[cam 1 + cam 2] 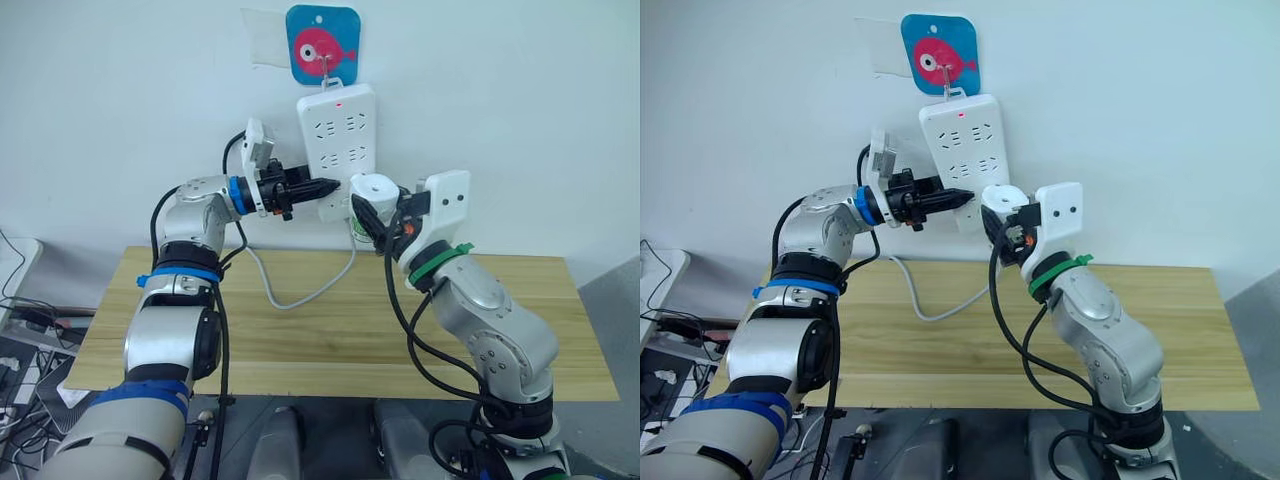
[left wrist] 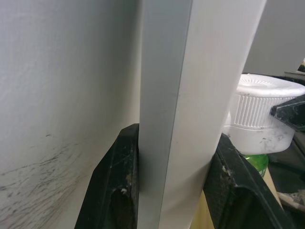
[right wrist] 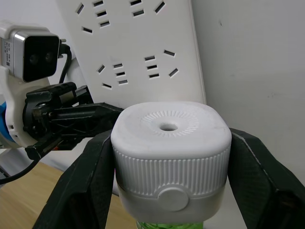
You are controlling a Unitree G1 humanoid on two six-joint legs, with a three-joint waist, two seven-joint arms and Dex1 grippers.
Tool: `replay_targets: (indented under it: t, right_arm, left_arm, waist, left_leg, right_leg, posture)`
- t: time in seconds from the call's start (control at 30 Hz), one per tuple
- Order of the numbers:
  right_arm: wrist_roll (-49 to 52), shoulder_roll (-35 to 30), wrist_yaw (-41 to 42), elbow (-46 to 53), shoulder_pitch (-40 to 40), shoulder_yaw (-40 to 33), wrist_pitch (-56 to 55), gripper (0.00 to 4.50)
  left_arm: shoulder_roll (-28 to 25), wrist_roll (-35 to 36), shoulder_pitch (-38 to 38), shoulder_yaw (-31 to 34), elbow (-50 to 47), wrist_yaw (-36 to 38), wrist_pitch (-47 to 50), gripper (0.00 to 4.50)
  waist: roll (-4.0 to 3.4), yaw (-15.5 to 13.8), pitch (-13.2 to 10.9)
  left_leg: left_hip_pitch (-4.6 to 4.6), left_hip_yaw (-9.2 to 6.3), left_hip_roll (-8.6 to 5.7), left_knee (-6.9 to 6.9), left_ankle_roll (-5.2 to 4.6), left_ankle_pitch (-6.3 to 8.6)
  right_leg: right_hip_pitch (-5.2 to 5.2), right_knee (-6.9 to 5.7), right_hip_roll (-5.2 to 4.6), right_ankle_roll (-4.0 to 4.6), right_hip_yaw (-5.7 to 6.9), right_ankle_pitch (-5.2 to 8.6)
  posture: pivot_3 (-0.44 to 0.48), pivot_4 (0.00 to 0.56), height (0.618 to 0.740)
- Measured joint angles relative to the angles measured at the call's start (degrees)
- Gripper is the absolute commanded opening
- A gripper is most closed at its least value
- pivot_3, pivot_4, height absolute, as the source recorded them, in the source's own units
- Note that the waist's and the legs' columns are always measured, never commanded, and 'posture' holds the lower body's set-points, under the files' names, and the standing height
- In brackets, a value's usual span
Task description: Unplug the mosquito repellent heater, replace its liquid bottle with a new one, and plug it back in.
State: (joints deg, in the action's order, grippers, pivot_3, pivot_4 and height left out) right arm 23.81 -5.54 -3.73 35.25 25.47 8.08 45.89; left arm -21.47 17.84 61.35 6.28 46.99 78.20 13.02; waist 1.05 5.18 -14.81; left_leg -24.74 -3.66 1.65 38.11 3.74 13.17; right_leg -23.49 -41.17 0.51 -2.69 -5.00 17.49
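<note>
**A:** What did the mosquito repellent heater (image 3: 170,162) look like?

**B:** It was a small, rounded white block. Its top had a ring of fine radial grooves around a small central hole, vertical ribbing ran around the upper body, and a round button-like disc sat low on the facing side. A green bottle (image 2: 255,161) showed just beneath it.

**A:** And where was it?

**B:** In front of the lower end of the white power strip (image 1: 338,140) that hung on the wall, above the far edge of the wooden table (image 1: 330,330). Whether its prongs sat in a socket I could not tell.

**A:** What had hold of it?

**B:** The right gripper (image 3: 169,191). Its two black fingers (image 3: 88,186) stood one on each side of the heater, pressed against the ribbed body.

**A:** And the left gripper (image 1: 322,187)?

**B:** It reached in from the side and was clamped on the edge of the power strip, one finger (image 2: 116,186) behind it against the wall and the other on its front face.

**A:** Anything else?

**B:** The strip's grey cord (image 1: 300,290) looped down onto the table, and a blue hook plate with a red fish (image 1: 322,45) held the strip up.
</note>
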Motion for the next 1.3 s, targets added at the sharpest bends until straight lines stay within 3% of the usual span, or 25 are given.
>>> replay_targets:
  t: [0.4, 1.3]
  right_arm:
    - [-4.7, 1.5, 2.6, -1.8, 0.0, 2.1, -3.5, 2.92]
    - [-4.7, 1.3, 3.9, 1.1, -0.2, 0.7, 5.3, 2.92]
  left_arm:
    - [-0.1, 0.0, -1.0, 1.5, -2.5, -0.2, 4.9, 1.52]
    - [-0.1, -0.1, -2.2, 1.4, -3.3, -0.2, 5.3, 1.52]
  waist:
    - [0.0, 0.4, 0.1]
    - [0.01, 0.1, 1.1]
  left_leg:
    - [0.07, -0.02, 0.03, -0.01, 0.06, -0.11]
    - [0.07, -0.09, 0.03, -0.15, 0.05, -0.1]
  right_leg:
    - [0.0, -0.1, 0.06, 0.08, 0.0, -0.05]
    - [0.03, 0.05, 0.07, 0.09, 0.05, -0.03]
  posture:
    - [-0.038, 0.191, 0.74]
    - [-0.034, 0.194, 0.74]
